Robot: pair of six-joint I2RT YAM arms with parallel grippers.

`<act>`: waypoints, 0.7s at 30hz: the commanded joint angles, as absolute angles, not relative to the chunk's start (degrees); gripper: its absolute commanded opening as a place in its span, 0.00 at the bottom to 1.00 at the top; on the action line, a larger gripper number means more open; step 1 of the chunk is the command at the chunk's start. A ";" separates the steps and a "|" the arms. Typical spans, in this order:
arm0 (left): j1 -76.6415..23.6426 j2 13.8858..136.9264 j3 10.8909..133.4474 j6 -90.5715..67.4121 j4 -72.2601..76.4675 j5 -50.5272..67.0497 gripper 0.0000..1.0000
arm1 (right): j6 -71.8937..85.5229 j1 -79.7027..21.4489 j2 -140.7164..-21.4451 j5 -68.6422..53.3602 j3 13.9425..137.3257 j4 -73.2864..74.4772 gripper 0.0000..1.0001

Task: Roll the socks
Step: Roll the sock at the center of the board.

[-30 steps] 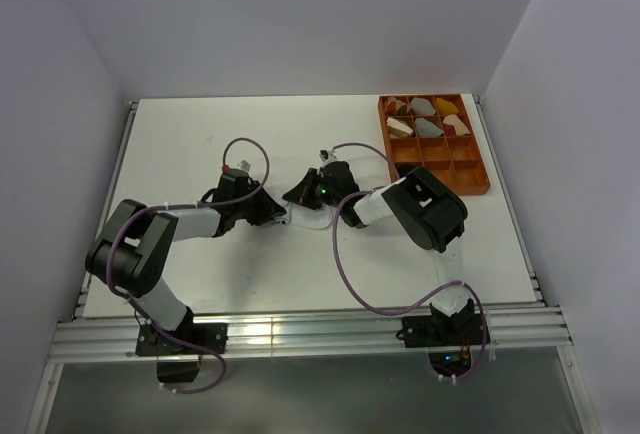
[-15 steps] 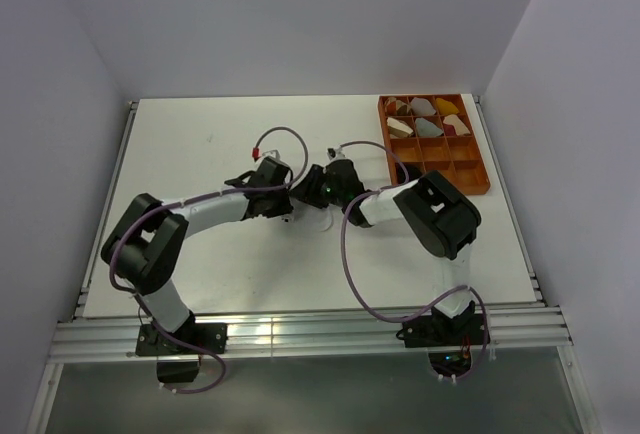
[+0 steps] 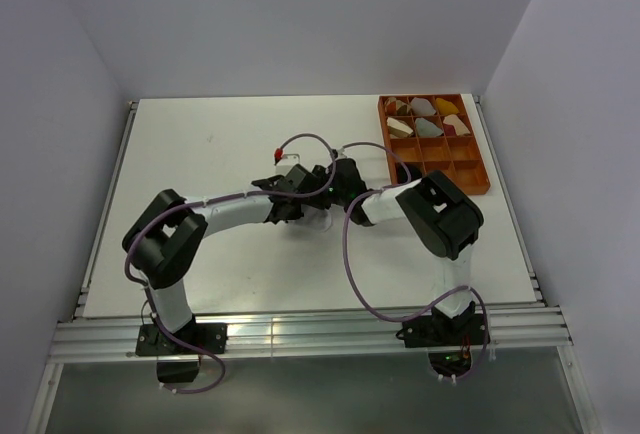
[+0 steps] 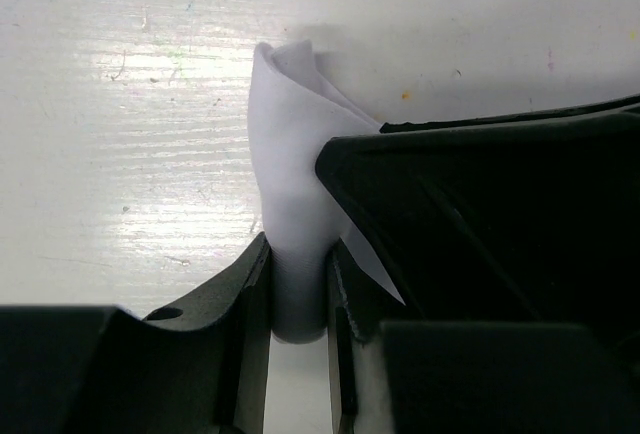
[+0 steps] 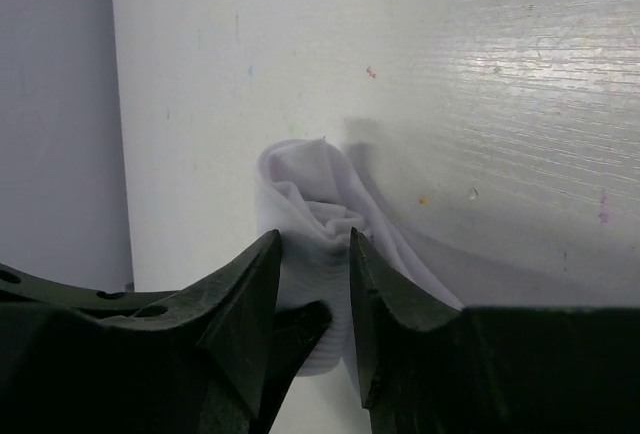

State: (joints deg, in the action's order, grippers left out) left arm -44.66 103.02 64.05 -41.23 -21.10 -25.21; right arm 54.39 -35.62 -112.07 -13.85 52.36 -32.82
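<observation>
A white sock (image 4: 295,194), rolled into a soft bundle, lies on the table's middle. My left gripper (image 4: 297,274) is shut on it, and the fabric is squeezed narrow between its fingers. From the opposite side my right gripper (image 5: 313,244) straddles the same white sock (image 5: 315,204) with its jaws open; one jaw brushes the fabric. A black fingertip of the left gripper shows between the right jaws. In the top view the left gripper (image 3: 298,200) and the right gripper (image 3: 326,190) meet nose to nose, hiding most of the sock (image 3: 318,218).
An orange divided tray (image 3: 470,176) stands at the back right, with several rolled bundles (image 3: 428,118) in its far compartments. Both arms' cables loop above the meeting point. Side walls close in the table's left and right edges.
My left arm has turned its gripper with the white sock, up against the right gripper. The right gripper's jaws have opened from shut and now stand around the sock.
</observation>
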 commanded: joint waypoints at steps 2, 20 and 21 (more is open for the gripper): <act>-45.79 105.29 65.30 -39.90 -24.79 -27.60 0.00 | 54.85 -34.89 -110.56 -17.48 53.52 -35.68 0.40; -47.28 102.49 62.23 -40.42 -20.57 -26.20 0.18 | 58.27 -34.28 -114.08 -16.70 45.36 -41.55 0.00; -47.20 102.13 61.97 -40.69 -20.39 -25.58 0.27 | 58.10 -34.19 -114.34 -16.61 44.39 -42.36 0.00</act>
